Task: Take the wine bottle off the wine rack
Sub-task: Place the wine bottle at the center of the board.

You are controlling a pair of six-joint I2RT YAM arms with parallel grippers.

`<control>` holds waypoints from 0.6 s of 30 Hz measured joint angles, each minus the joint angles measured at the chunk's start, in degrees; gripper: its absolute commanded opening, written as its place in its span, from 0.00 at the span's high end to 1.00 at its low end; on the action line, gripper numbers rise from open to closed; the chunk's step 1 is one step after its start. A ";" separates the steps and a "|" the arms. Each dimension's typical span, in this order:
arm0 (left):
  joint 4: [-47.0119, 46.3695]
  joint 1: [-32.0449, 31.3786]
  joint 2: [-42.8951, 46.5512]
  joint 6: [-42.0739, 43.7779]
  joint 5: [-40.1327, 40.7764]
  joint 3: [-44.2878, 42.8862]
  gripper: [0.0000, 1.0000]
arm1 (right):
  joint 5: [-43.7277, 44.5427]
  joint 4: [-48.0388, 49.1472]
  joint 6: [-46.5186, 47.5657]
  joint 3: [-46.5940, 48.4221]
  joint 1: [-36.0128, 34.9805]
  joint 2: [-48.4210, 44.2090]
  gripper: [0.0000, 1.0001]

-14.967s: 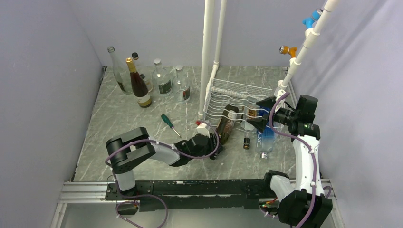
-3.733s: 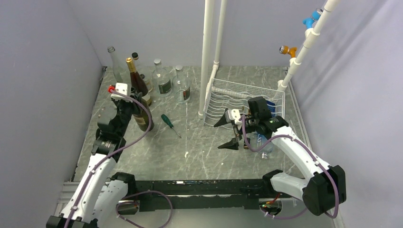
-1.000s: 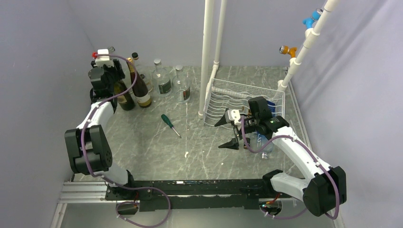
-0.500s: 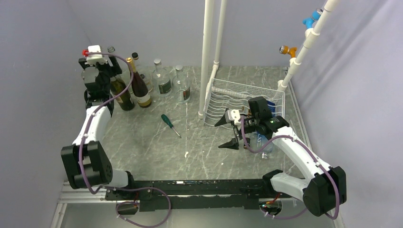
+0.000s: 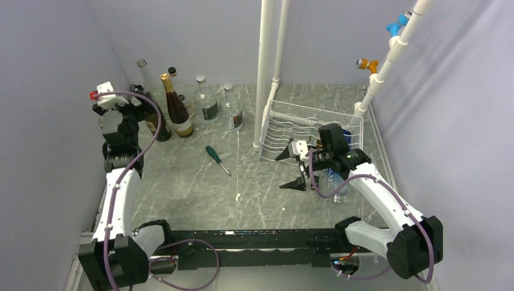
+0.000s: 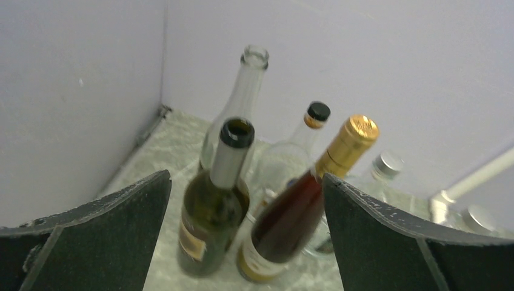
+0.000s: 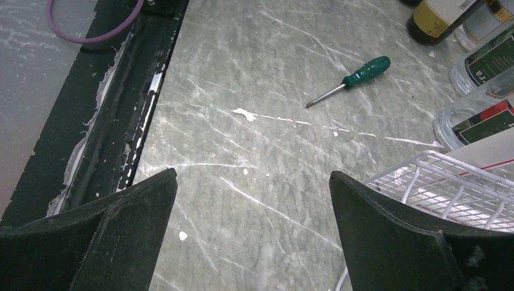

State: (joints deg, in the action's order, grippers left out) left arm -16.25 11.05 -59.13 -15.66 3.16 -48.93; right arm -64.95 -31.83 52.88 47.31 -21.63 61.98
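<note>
The dark green wine bottle (image 6: 213, 209) stands upright on the table at the back left, beside a gold-capped bottle (image 6: 306, 206); from above the wine bottle (image 5: 159, 128) is partly hidden by my left arm. Raised just in front of both bottles, my left gripper (image 6: 245, 177) is open and touches neither; in the top view the left gripper (image 5: 134, 102) sits near the left wall. The white wine rack (image 5: 303, 124) stands right of centre. My right gripper (image 5: 288, 170) hangs open over bare table in front of it, and the right gripper (image 7: 253, 176) holds nothing.
Clear glass bottles (image 5: 209, 103) stand in a row along the back wall. A green-handled screwdriver (image 5: 216, 159) lies mid-table. Two white poles (image 5: 265, 73) rise beside the rack. A blue-labelled plastic bottle (image 5: 336, 179) lies under my right arm.
My left gripper has opened, let go of the wine bottle and drawn back from it toward the left wall. The bottle stays standing. The right arm has moved sideways and down.
</note>
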 measured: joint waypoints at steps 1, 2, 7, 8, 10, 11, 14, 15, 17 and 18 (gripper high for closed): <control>1.18 0.02 1.01 -1.16 -0.33 0.66 0.00 | 0.00 -0.17 0.13 0.00 0.09 -0.17 0.00; 2.84 0.02 2.12 -2.73 -0.57 1.16 0.01 | 0.00 -0.31 0.22 0.00 0.20 -0.35 0.00; 11.80 0.04 6.71 -10.58 -3.08 2.29 0.01 | -0.07 -1.64 1.01 0.59 0.79 -0.98 0.00; 13.62 0.04 7.54 -11.93 -3.72 2.47 0.01 | -0.07 -1.81 1.14 0.68 0.92 -1.09 0.00; 16.81 0.02 9.07 -14.23 -5.46 3.10 0.01 | -0.07 -2.25 1.31 0.76 1.14 -1.27 0.00; 18.08 0.04 9.88 -15.32 -6.54 3.65 0.00 | -0.07 -2.49 1.46 0.85 1.27 -1.31 0.00; 21.07 0.09 12.76 -17.31 -9.49 6.29 0.00 | -0.09 -3.06 1.75 1.18 1.84 -1.36 0.00; 21.88 0.11 14.10 -18.03 -10.51 7.54 0.00 | -0.09 -3.17 1.81 1.29 2.05 -1.36 0.00; 23.47 0.13 16.50 -18.62 -12.52 9.49 0.00 | -0.11 -3.56 1.86 1.55 2.71 -1.44 0.00; 24.30 0.13 17.55 -18.73 -13.44 10.14 0.00 | -0.13 -3.78 1.92 1.62 3.13 -1.57 0.00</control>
State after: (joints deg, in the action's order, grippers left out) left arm 8.05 11.18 -41.58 -34.39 -10.28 -38.79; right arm -65.08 -35.62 54.81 48.93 -18.50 60.40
